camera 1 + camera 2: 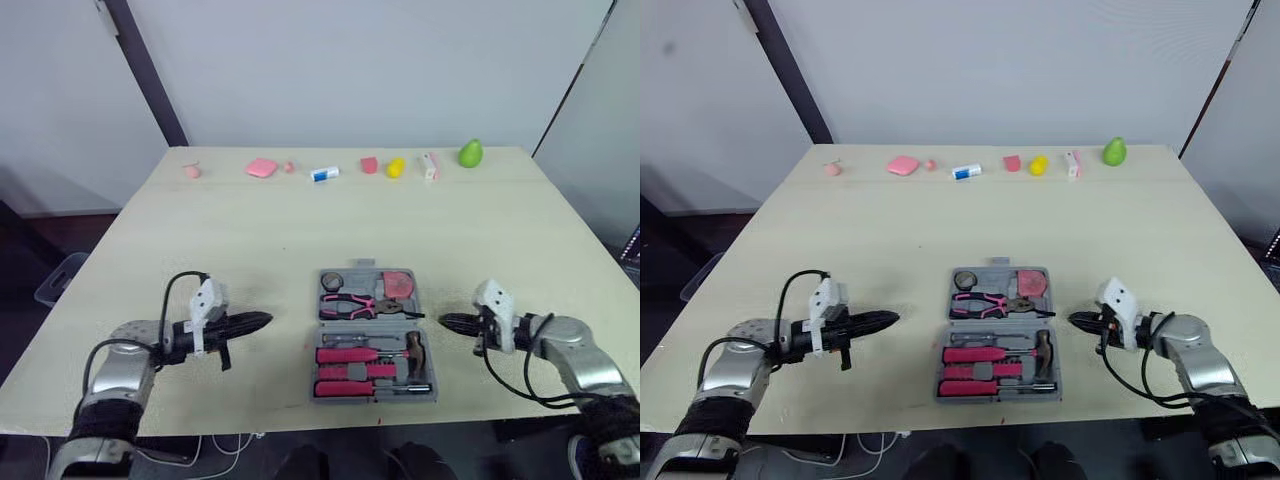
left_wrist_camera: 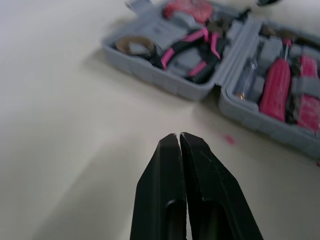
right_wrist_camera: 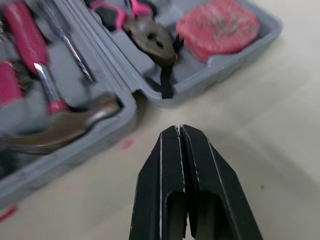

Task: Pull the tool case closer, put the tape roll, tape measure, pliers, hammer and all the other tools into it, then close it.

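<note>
Left eye view: case (image 1: 362, 281) (w/ tools (image 1: 350, 304))

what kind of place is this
Probably a robot test lab: a plain table, bare walls, an open tool case, and small props lined along the far edge.

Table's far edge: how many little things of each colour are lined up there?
Pink things: 4
White and blue thing: 1
Yellow thing: 1
White and pink thing: 1
Green thing: 1
Total: 8
</note>
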`<move>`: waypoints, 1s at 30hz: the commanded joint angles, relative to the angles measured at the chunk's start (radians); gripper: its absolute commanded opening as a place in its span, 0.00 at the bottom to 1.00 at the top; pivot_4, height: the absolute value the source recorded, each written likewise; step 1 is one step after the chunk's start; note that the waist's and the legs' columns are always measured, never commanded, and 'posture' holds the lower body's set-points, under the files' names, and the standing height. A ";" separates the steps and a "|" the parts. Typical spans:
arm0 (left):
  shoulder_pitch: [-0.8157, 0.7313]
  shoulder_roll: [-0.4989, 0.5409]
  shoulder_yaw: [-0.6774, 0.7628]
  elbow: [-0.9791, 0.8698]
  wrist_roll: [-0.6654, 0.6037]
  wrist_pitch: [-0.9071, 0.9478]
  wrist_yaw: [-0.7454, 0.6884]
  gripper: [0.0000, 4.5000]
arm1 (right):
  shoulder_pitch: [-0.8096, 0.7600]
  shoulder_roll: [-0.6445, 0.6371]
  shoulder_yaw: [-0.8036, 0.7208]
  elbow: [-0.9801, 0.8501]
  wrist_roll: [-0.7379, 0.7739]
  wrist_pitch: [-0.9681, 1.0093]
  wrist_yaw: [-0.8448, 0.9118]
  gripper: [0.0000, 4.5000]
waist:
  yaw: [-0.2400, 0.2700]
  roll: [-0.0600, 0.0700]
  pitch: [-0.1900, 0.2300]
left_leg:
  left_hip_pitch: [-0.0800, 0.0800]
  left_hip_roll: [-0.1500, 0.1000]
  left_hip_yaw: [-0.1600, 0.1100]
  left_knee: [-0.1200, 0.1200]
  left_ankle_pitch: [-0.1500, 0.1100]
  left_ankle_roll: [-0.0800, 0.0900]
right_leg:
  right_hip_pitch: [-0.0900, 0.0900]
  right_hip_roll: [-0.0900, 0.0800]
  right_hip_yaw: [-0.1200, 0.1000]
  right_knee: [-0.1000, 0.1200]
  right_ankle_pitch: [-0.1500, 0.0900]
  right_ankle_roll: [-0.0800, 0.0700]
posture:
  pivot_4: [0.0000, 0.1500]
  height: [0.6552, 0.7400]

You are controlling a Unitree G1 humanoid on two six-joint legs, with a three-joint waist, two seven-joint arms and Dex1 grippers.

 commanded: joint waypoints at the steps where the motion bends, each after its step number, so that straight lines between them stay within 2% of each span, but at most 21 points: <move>1: -0.076 -0.013 -0.053 0.107 0.065 -0.001 -0.018 0.00 | -0.056 0.023 0.044 0.070 -0.052 -0.067 0.015 0.00 | 0.000 0.000 0.000 | 0.000 0.000 0.000 0.000 0.000 0.000 | 0.000 0.000 0.000 0.000 0.000 0.000 | 1.00 1.00; 9: -0.164 -0.068 -0.110 0.243 0.137 -0.063 -0.042 0.00 | -0.099 0.062 0.082 0.150 -0.092 -0.126 0.038 0.00 | -0.001 0.000 0.000 | -0.001 0.000 -0.001 0.000 0.000 0.000 | 0.000 0.000 0.000 0.000 0.000 0.000 | 1.00 1.00; 24: -0.233 -0.157 -0.164 0.375 0.227 -0.144 -0.050 0.00 | -0.093 0.084 0.084 0.143 -0.109 -0.141 0.039 0.00 | -0.001 0.001 -0.001 | 0.000 -0.001 -0.002 0.001 0.000 0.000 | 0.000 0.000 -0.001 0.002 0.000 0.000 | 1.00 1.00; 30: -0.261 -0.203 -0.191 0.428 0.260 -0.165 -0.051 0.00 | -0.083 0.087 0.081 0.134 -0.111 -0.141 0.034 0.00 | 0.001 0.005 -0.004 | 0.001 -0.001 -0.002 0.002 0.000 0.000 | 0.001 0.000 0.000 0.002 0.000 0.000 | 1.00 1.00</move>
